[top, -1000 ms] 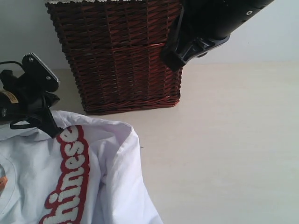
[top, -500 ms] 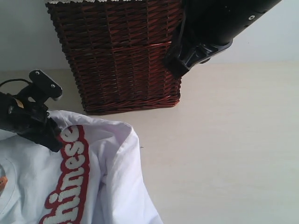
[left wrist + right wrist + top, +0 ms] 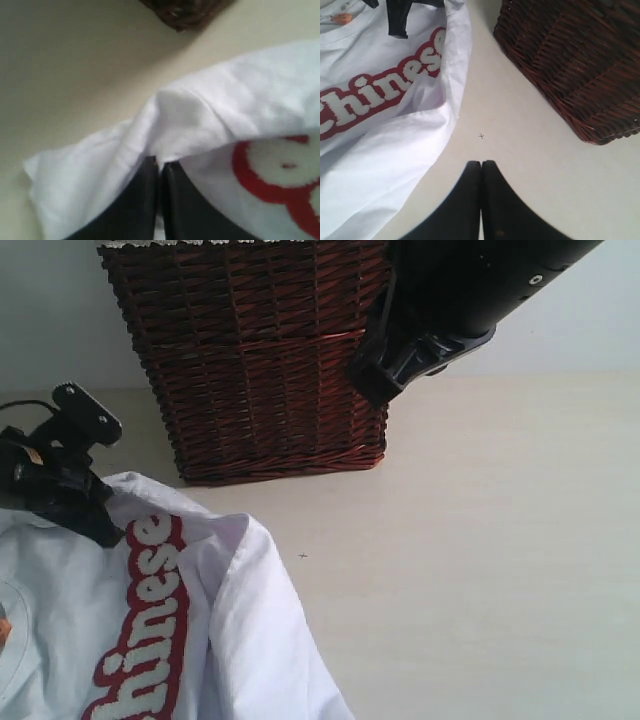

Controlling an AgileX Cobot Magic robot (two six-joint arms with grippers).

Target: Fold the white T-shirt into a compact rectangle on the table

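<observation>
Left end effector (image 3: 160,162): jaws drawn together to a thin slit, tips buried under a raised ridge of the shirt (image 3: 200,110), so it reads as pinching the cloth edge just beside the end of the red lettering. Grip sits at the shirt's border nearest the basket (image 3: 260,360), probably because that edge is the one to carry over for a fold; a hold this close to the hem should lift one layer rather than a bunch. Right end effector (image 3: 481,165): jaws fully together, nothing between them, hanging above bare surface (image 3: 480,540) just off the shirt's side edge and touching no cloth, likely parked clear until its side is needed. Shirt lies rumpled over the left part of the surface, lettering up, one sleeve or side flap already doubled over, short of the far edge where the basket stands. Fold looks barely begun.
</observation>
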